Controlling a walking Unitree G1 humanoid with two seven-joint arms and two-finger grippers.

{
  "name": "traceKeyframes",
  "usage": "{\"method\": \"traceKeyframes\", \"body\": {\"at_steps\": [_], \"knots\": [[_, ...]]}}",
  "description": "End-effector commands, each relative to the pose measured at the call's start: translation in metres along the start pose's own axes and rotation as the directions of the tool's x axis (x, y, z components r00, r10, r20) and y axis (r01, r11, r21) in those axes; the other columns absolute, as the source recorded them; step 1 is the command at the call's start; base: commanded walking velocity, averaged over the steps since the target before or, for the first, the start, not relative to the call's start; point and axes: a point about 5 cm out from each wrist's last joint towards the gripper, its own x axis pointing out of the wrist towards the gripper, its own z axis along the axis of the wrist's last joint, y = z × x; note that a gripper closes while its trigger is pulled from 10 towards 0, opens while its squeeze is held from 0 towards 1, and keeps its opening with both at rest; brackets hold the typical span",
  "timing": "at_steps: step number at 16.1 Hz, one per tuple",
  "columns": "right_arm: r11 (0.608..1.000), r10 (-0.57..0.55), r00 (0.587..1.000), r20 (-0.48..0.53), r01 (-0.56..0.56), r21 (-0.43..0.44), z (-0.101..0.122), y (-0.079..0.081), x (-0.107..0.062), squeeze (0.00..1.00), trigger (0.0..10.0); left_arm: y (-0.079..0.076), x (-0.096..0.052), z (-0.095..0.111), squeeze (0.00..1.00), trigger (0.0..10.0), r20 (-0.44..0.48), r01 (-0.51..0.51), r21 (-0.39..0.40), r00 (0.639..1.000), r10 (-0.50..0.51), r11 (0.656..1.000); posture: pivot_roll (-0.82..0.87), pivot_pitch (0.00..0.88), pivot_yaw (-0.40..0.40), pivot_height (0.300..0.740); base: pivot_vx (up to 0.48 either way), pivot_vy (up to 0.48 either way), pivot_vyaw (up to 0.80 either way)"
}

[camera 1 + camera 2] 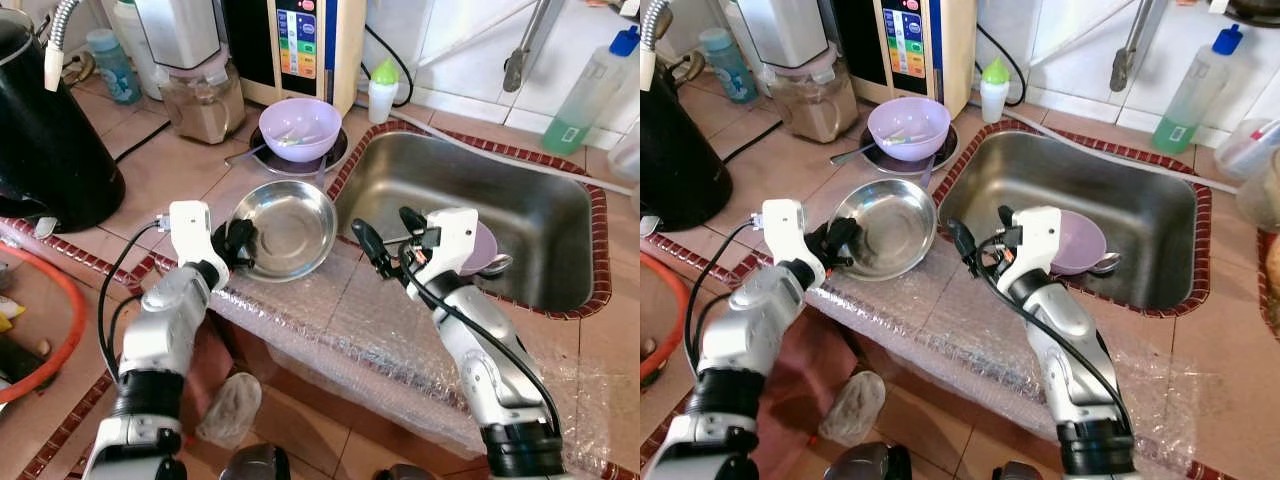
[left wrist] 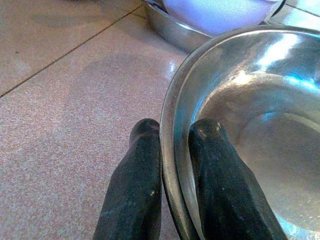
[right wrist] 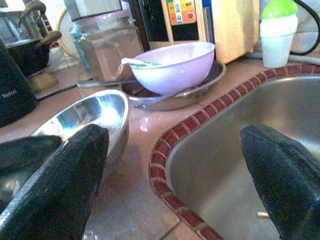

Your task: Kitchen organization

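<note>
The left pincer point(image 1: 238, 243) was clamped on the rim of the steel bowl point(image 1: 290, 228) at the counter point(image 1: 150, 175) front edge. The right pincer point(image 1: 385, 240) stood spread apart beside the sink point(image 1: 560, 215).

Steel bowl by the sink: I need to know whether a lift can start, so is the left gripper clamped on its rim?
Yes: in the left wrist view the left gripper has one finger outside and one inside the steel bowl rim.

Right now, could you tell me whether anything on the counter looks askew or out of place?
Yes: the steel bowl sits tilted beside the sink, its near rim pinched by the left gripper. Bubble wrap drapes over the counter's front edge, which looks odd.
</note>
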Motion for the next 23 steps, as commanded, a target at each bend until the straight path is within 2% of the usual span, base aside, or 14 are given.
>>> {"method": "traceKeyframes", "body": {"at_steps": [1,2,3,7,8,9,13,17,19,23], "knots": [[1.0,0.017,1.0,0.004,-0.017,0.01,0.001,0.003,0.005,0.0,10.0,-0.005,-0.002,-0.007,0.0,0.0,-0.007,0.027,0.038,1.0,-0.026,0.999,-0.07,0.0,0.026,0.74,0.0,0.0,0.0],[1.0,0.023,1.0,0.001,-0.023,0.015,0.0,0.003,0.007,0.0,10.0,-0.005,-0.002,-0.007,0.0,0.0,0.003,0.032,0.058,0.999,-0.032,0.998,-0.07,0.0,0.016,0.74,0.0,0.0,0.0],[0.998,0.034,0.999,-0.015,-0.033,0.054,-0.002,0.005,0.015,0.0,10.0,-0.011,-0.003,-0.001,0.0,0.0,0.071,0.026,0.092,0.997,-0.033,0.995,-0.05,0.0,0.012,0.74,0.0,0.0,0.0],[0.997,0.047,0.997,-0.065,-0.044,0.059,-0.007,0.011,0.031,0.0,10.0,-0.029,-0.002,0.011,0.0,0.0,0.201,0.062,0.216,0.974,-0.106,0.975,-0.05,0.0,-0.01,0.74,0.0,0.0,0.0],[0.999,0.03,0.995,-0.098,-0.026,0.041,-0.013,0.009,0.032,0.0,3.4,-0.033,-0.002,0.018,0.0,0.0,0.247,0.059,0.228,0.962,-0.117,0.972,-0.04,0.0,-0.014,0.74,0.0,0.0,0.0],[1.0,0.015,0.993,-0.119,-0.012,0.027,-0.017,0.006,0.033,0.0,0.0,-0.036,-0.003,0.024,0.0,0.0,0.291,0.054,0.238,0.949,-0.124,0.97,-0.04,0.0,-0.015,0.74,0.0,0.0,0.0],[0.995,-0.081,0.987,-0.139,0.087,0.038,-0.021,-0.011,0.039,0.0,0.0,-0.039,-0.003,0.037,0.0,0.0,0.382,0.049,0.257,0.912,-0.148,0.965,-0.04,0.0,-0.017,0.74,0.0,0.0,0.0],[0.987,-0.112,0.984,-0.138,0.127,0.1,-0.022,-0.018,0.042,0.0,0.0,-0.04,-0.003,0.039,0.0,0.0,0.394,0.076,0.252,0.902,-0.174,0.965,-0.04,0.0,-0.013,0.74,0.0,0.0,0.0],[0.969,-0.098,0.987,-0.124,0.123,0.212,-0.022,-0.017,0.046,0.0,0.0,-0.05,-0.003,0.038,0.0,0.0,0.394,0.169,0.227,0.885,-0.249,0.959,-0.04,0.0,-0.014,0.74,0.0,0.0,0.0],[0.942,0.001,0.995,-0.104,0.034,0.335,-0.023,-0.01,0.046,0.0,0.0,-0.052,-0.003,0.036,0.0,0.0,0.384,0.21,0.217,0.88,-0.281,0.953,-0.04,0.0,-0.013,0.74,0.0,0.0,0.0]]}}
